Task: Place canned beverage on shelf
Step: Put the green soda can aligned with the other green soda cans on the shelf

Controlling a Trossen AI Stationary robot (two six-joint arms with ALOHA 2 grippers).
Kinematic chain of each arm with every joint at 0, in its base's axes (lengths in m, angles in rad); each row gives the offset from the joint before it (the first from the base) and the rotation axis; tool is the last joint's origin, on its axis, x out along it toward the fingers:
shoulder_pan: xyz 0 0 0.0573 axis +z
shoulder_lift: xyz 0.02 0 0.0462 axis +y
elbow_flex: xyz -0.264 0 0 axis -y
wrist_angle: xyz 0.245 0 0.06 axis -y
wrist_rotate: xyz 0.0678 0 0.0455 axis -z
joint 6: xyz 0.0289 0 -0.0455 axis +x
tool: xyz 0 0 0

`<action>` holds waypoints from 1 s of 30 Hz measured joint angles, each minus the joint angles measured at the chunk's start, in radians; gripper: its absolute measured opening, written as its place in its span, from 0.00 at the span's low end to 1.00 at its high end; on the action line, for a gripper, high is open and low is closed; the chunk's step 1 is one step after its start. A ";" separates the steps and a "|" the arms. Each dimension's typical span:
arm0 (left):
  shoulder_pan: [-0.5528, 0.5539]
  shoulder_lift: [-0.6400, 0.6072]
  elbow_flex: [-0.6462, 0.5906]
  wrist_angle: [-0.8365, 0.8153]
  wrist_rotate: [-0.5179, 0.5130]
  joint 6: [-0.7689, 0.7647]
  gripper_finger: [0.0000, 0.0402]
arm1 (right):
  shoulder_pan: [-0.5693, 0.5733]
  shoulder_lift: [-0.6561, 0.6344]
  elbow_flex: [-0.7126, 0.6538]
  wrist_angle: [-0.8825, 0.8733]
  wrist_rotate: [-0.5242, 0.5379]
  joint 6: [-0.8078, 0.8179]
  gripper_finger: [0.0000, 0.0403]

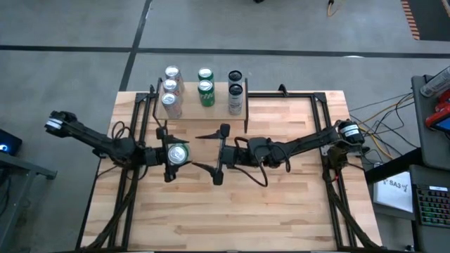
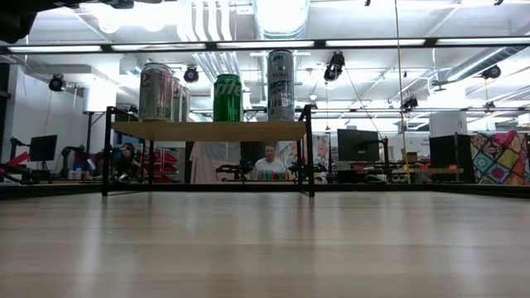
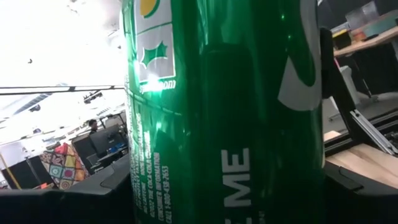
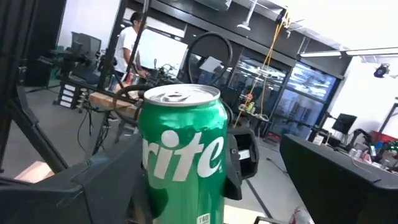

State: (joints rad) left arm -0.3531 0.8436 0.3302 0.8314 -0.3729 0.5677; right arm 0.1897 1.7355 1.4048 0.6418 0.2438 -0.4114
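Left tool (image 1: 176, 155) clamps the green can (image 1: 177, 154) above mid-tabletop; right tool (image 1: 221, 154) spread wide beside it. Next: hand it over to the right tool.

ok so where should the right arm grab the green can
Around its round side wall, coming in level from the robot's right: the can stands upright, and the left end effector holds it from the left, leaving the right side free.

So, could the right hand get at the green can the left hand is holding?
Probably yes. The right hand is open and faces the green can from close by, nothing between them; the left hand grips it from the opposite side.
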 joint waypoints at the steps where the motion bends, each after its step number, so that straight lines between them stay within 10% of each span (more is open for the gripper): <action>1: 0.000 0.009 0.000 0.013 -0.004 0.000 0.70 | -0.002 0.000 0.000 0.000 -0.015 0.000 0.91; 30: 0.031 0.261 0.003 0.339 -0.041 -0.036 0.70 | -0.048 0.120 0.097 -0.001 -0.049 0.000 0.91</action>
State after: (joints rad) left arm -0.3223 1.1047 0.3334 1.1701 -0.4141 0.5317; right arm 0.1414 1.8553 1.5013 0.6411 0.1948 -0.4113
